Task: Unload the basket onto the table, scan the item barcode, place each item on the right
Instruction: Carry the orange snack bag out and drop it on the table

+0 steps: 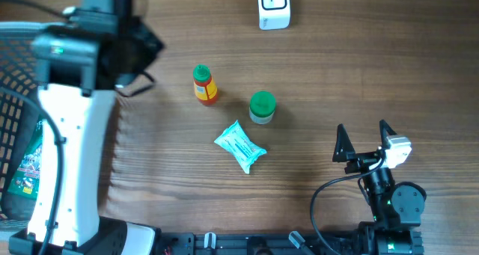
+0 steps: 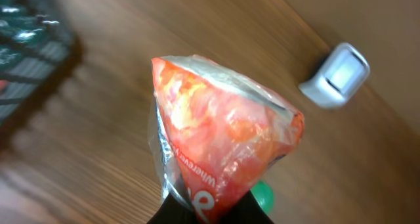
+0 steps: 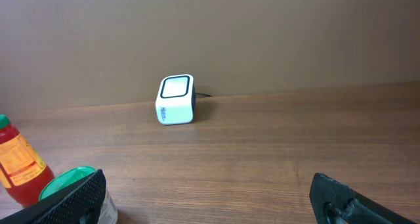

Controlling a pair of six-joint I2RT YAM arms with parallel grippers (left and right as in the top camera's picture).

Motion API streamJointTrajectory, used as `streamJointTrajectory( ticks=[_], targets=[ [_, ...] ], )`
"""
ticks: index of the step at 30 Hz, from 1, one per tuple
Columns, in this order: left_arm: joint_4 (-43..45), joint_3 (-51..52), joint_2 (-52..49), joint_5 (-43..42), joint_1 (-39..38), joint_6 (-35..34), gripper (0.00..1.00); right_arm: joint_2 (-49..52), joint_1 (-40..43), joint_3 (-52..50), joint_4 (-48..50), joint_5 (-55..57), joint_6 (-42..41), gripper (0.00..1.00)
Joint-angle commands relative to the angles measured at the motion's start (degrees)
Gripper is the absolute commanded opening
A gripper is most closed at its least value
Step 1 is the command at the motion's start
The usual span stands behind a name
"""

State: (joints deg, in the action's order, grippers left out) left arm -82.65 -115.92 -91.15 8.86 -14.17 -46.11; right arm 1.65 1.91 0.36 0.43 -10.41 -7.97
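Orange snack bag (image 2: 223, 138) is right up close, pinched at its bottom end by the left gripper (image 2: 207, 214), held above the table (image 2: 118, 119). White scanner (image 2: 335, 74) sits well apart from it. Over on the other side, the right gripper (image 1: 364, 134) is spread wide.

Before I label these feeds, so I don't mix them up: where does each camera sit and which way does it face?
Overhead: above the table, looking straight down at scanner, bottle, jar, blue packet; left arm and right arm show.
Left wrist: on the left arm, looking past the left fingers, shut on a red bag, toward the scanner.
Right wrist: low over the table, facing the scanner; the right fingers, open, frame the bottom corners.
Shared: the scanner appears in all three.
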Motion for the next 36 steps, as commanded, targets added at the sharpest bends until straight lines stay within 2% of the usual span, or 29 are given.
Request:
streamJointTrajectory(
  ticks=[1,6,9,15,18,21,24,25,27,30,33,36],
  targets=[
    [3.72,-0.33,-3.41,2.82,-14.75,0.72,0.04,-0.35,-0.22,-0.02,0.26,0.33,-1.09,1.00],
    [10.86,-0.33,-14.93,7.39,-31.17,0.72,0.04,-0.35,-0.22,0.00,0.28,0.33,-1.07,1.00],
    [16.24,-0.33,-23.56,7.48,-35.26,0.72,0.04,-0.35,-0.22,-0.02,0.26,0.31,-1.07,1.00],
    [27.67,-0.33,-37.57,6.82,-36.50,0.70,0.09,-0.35,-0.22,-0.02,0.26,0.33,-1.07,1.00],
    [28.28,-0.33,-41.75,6.64,-36.50,0.70,0.08,-0.35,-0.22,-0.02,0.26,0.33,-1.07,1.00],
    [28.61,-0.33,-42.97,6.62,-35.65,0.68,0.13,-0.35,-0.22,0.00,0.26,0.33,-1.07,1.00],
    [28.59,-0.33,-43.01,3.61,-35.08,0.70,0.13,-0.35,-0.22,0.00,0.26,0.33,-1.07,1.00],
    [28.41,-0.33,-43.01,3.61,-35.08,0.70,0.19,-0.35,-0.22,-0.02,0.26,0.33,-1.07,0.99],
    [28.52,-0.48,-42.49,3.63,-35.04,0.72,0.40,-0.35,-0.22,0.00,0.26,0.33,-1.07,1.00],
    [28.09,-0.72,-37.55,3.85,-34.14,0.94,0.59,-0.35,-0.22,-0.02,0.26,0.33,-1.09,1.00],
    [27.89,-0.72,-31.10,7.50,-32.61,0.94,0.63,-0.35,-0.22,0.00,0.26,0.33,-1.07,1.00],
    [25.31,-0.72,-20.90,18.47,-28.52,0.94,0.70,-0.35,-0.22,-0.02,0.26,0.33,-1.09,1.00]
  ],
)
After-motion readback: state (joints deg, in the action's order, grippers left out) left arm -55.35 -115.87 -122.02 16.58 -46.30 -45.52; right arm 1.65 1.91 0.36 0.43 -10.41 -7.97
